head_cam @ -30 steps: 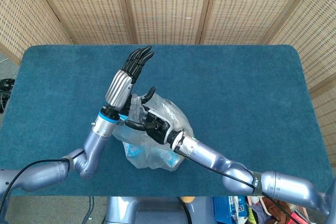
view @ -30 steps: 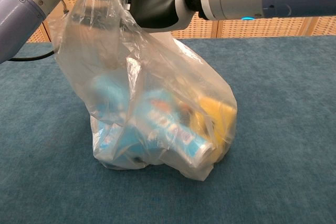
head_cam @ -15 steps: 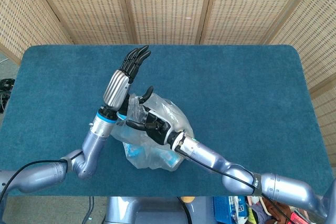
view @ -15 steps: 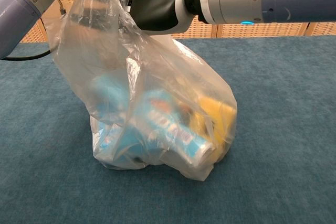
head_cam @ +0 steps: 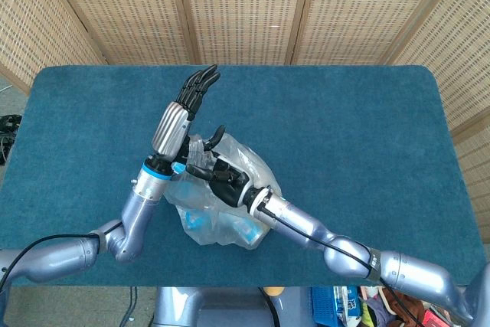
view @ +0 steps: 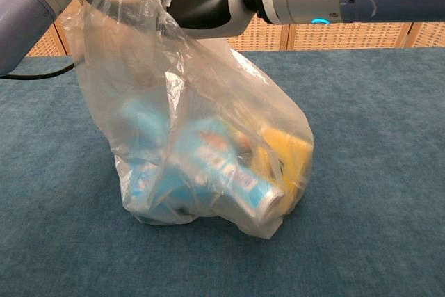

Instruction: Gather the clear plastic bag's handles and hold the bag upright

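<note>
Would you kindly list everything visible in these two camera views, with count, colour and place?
clear plastic bag: one, transparent, standing on the table near its front middle, top drawn up between the two hands
packages in the bag: several, light blue and white; exact count unclear
yellow item: one, inside the bag at its right side in the chest view
table: one, covered in dark teal cloth
woven screens: tan panels behind the table
left hand: silver with black fingers, fingers extended, raised beside the bag's top
right hand: black, at the bag's gathered top, apparently gripping it
</note>
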{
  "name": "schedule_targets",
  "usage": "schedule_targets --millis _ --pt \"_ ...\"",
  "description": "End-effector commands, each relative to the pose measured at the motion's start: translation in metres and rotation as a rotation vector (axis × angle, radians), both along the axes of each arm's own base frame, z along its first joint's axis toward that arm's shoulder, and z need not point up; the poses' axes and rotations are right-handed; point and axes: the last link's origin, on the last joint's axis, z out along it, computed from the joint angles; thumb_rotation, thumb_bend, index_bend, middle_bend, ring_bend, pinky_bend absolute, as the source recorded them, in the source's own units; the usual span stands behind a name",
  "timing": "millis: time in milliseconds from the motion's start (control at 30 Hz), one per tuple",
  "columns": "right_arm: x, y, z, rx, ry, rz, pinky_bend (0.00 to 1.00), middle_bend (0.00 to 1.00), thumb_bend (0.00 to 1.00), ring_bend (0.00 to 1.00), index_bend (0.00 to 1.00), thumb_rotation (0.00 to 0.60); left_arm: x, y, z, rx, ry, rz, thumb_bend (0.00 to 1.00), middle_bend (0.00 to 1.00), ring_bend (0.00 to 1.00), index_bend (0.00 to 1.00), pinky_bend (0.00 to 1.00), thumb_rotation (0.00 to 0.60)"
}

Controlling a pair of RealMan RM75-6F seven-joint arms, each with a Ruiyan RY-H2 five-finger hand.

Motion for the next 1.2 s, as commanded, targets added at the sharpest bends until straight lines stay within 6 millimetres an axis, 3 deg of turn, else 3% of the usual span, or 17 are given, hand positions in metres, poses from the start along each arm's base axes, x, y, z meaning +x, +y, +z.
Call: schedule_targets --millis 33,1200 --pt "0.0 -0.002 0.0 0.007 -0.011 -0.01 0.28 0.14 0.3 0.06 0.0 0.6 0.0 0.0 0.001 -0.003 -0.001 -0.001 0.44 0.0 0.0 0.0 0.0 0.6" --pt "-0.004 -0.006 0.003 0.003 -0.009 -0.012 0.32 0.14 0.31 0.11 0.0 0.6 -0.025 0.009 -0.004 -0.002 0.018 0.047 0.42 0.0 0.0 0.0 0.0 0.6"
